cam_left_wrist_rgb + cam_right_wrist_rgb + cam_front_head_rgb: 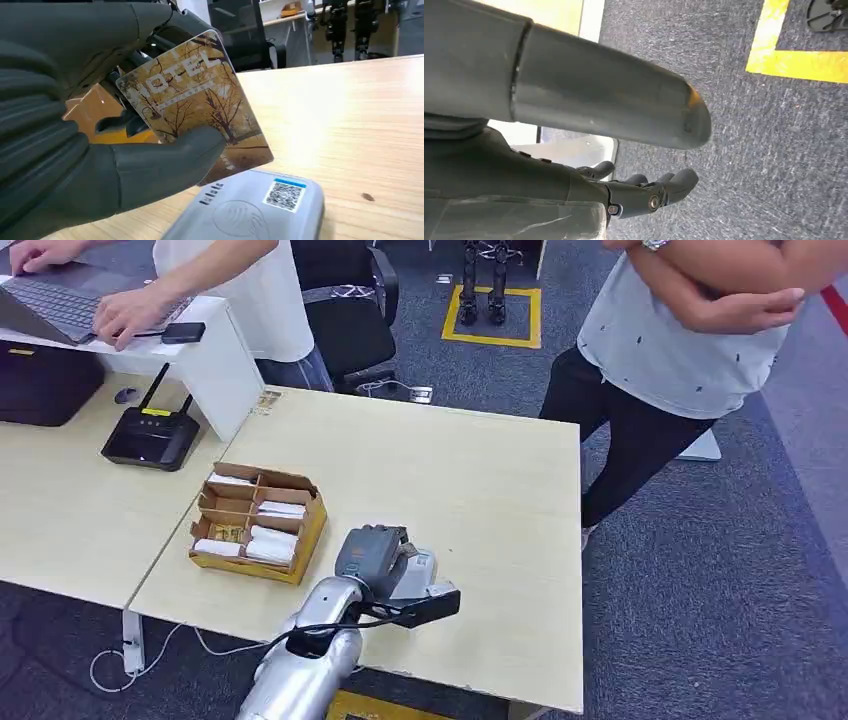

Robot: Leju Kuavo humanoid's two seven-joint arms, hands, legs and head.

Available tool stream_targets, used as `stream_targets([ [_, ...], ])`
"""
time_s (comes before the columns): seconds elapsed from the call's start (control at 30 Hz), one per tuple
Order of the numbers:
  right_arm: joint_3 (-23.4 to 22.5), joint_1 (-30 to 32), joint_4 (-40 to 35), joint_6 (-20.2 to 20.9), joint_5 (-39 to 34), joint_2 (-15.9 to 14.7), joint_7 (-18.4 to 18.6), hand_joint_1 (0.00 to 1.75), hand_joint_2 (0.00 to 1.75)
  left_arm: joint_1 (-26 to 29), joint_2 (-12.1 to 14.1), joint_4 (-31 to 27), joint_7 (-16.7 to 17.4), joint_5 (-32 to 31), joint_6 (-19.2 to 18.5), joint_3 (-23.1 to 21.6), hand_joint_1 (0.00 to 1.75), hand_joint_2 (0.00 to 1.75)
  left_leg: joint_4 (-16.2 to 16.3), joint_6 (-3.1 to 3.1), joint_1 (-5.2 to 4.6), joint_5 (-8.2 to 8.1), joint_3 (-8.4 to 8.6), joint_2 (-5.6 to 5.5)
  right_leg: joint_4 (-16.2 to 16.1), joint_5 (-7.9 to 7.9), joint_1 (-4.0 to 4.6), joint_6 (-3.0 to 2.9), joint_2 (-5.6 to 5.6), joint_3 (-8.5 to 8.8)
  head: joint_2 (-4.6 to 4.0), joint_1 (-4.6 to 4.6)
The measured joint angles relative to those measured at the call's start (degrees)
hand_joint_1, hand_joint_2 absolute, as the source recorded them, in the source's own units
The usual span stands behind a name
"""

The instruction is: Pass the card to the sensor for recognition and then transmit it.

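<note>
In the left wrist view my left hand [75,125] pinches a brown hotel card [195,100] printed with trees, between the thumb [165,165] and the darker fingers behind it. The card is tilted, its lower edge just above a grey card sensor [250,210] with a QR sticker, lying on the wooden table [350,115]. In the head view the left hand [375,555] hovers over the table's near side, right of the card box, and a pale corner of the sensor [428,575] peeks out beneath it. My right hand [644,192] hangs over the carpet, fingers loosely apart, holding nothing.
A cardboard box [258,522] with compartments of cards sits left of my hand. A black router [150,435] stands on the left desk. One person [690,330] stands with crossed arms at the table's right end. Another person's hands [125,310] type on a laptop at the back left.
</note>
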Motion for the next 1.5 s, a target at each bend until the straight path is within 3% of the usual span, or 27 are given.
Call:
stream_targets([
  [0.73,0.0,0.0,0.0,0.0,0.0,0.0,-0.2,0.0,0.0,0.9,-0.4,0.4,-0.4,0.0,-1.4,-2.3,1.75,1.75,0.0,0.0,0.0,0.0,0.0,0.0,0.0,0.0,0.0,0.0,0.0,0.0,0.0,0.0],
  [1.03,0.0,0.0,0.0,-0.1,0.0,0.0,-0.1,0.0,0.0,1.2,-0.3,1.5,1.8,0.0,-1.4,-2.3,1.75,1.75,0.0,0.0,0.0,0.0,-0.01,0.0,0.0,0.0,0.0,0.0,0.0,0.0,0.0,0.0],
  [1.5,0.0,0.0,0.0,-0.2,0.0,0.0,-0.1,0.0,0.0,1.2,-0.3,2.3,1.7,0.0,-1.3,-2.3,1.75,1.75,0.0,0.0,0.0,0.0,0.0,-0.01,0.0,0.0,0.0,0.0,0.0,0.01,0.0,0.0],
])
